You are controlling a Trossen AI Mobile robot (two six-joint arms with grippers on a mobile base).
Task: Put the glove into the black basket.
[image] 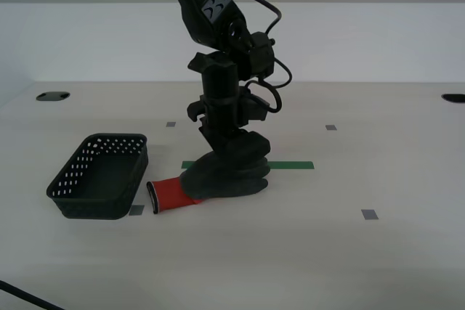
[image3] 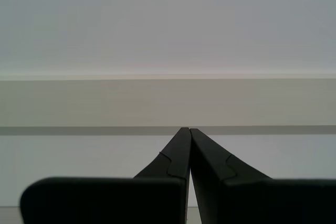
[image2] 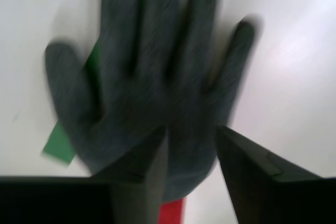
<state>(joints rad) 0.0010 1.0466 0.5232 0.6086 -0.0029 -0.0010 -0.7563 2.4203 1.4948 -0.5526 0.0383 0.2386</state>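
Beside glove (image: 218, 179), empty black basket (image: 91, 197)

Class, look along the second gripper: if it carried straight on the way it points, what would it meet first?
Probably the dark grey work glove with red knit cuff. My second gripper points down at its palm, jaws apart; blur hides whether they already touch.

My first gripper (image3: 188, 132) closed, empty.
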